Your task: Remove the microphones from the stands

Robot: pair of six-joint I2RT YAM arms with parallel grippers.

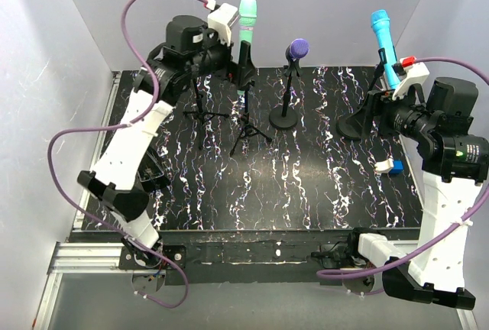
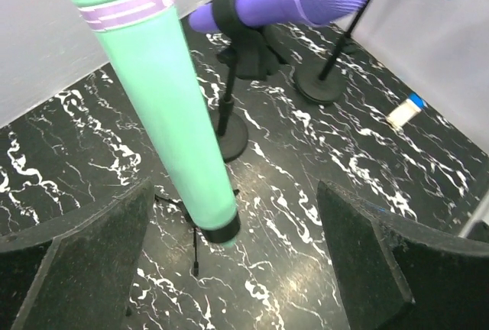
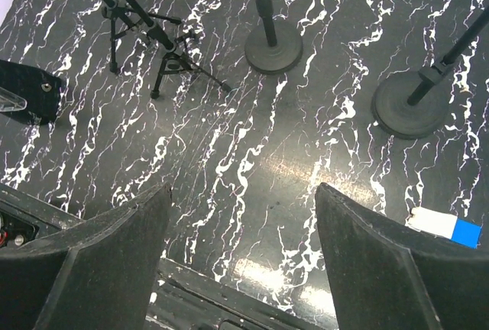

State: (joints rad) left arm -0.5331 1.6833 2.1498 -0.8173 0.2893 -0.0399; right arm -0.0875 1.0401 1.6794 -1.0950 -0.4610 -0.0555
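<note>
Left gripper (image 2: 235, 192) and right gripper (image 3: 243, 192) both spread wide, left straddling the green microphone (image 2: 164, 116) by the far edge, so a crooked yank probably tips its tripod stand (image 1: 248, 127).

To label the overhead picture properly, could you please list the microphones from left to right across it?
green mic → purple mic → blue mic
</note>
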